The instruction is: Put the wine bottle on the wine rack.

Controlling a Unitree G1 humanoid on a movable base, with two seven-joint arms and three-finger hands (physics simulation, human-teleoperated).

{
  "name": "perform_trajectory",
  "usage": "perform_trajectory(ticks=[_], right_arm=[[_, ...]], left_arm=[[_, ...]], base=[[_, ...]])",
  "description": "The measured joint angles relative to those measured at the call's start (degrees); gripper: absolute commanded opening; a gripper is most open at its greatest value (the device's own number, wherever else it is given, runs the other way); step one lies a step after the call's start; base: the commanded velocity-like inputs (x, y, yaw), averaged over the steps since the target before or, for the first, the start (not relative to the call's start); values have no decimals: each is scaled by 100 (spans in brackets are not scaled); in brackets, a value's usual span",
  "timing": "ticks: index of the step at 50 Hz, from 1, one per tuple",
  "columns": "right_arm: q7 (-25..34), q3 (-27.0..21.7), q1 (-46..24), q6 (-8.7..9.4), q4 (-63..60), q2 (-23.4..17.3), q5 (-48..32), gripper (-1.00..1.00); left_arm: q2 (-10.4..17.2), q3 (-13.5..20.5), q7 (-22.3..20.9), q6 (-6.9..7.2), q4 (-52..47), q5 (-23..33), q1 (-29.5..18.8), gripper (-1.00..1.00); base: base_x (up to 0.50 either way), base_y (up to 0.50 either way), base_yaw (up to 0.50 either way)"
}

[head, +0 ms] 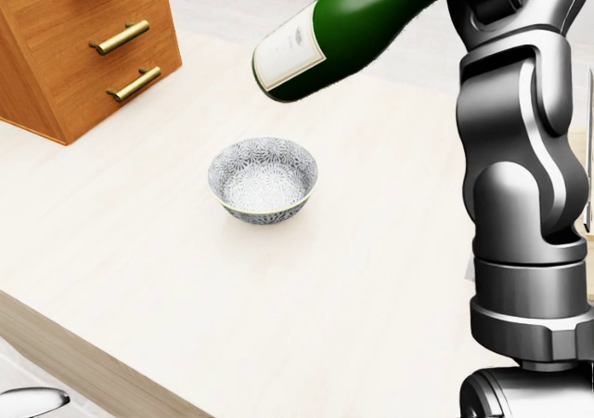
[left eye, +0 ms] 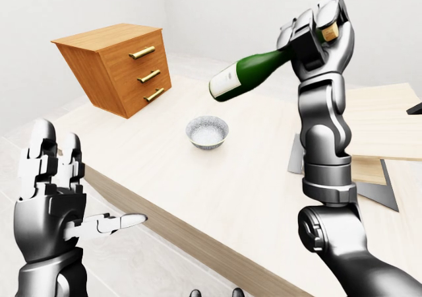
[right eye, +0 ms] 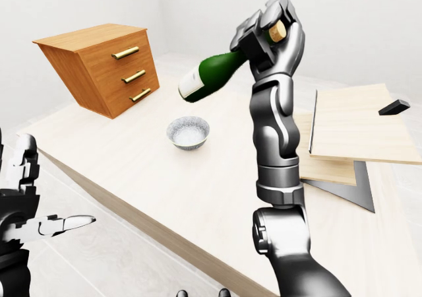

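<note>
Wine bottle (left eye: 254, 72) near-horizontal, base leftward, neck clamped in right robot hand (left eye: 321, 33).

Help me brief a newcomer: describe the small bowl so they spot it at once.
On the pale wooden table, look toward the orange-brown drawer chest at the left-eye view's left. The bowl sits on the tabletop right of it, alone: the only round, white-grey patterned dish there.

You see a shiny green glass bottle (left eye: 254, 74) with a paper label and a cork. Your right robot hand (left eye: 321, 34) is shiny grey metal. The counter (head: 139, 251) is pale, smooth wood. The drawers (left eye: 122, 69) are brown wood with gold handles.
</note>
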Motion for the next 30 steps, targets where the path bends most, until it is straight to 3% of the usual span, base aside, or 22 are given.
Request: perform_trajectory(ticks=[30], right_arm=[[-858, -682, 1128, 0, -1312, -1229, 1601, -100]], left_arm=[[-15, -117, 30, 0, -83, 58, -1, 100]], base=[[0, 0, 0]])
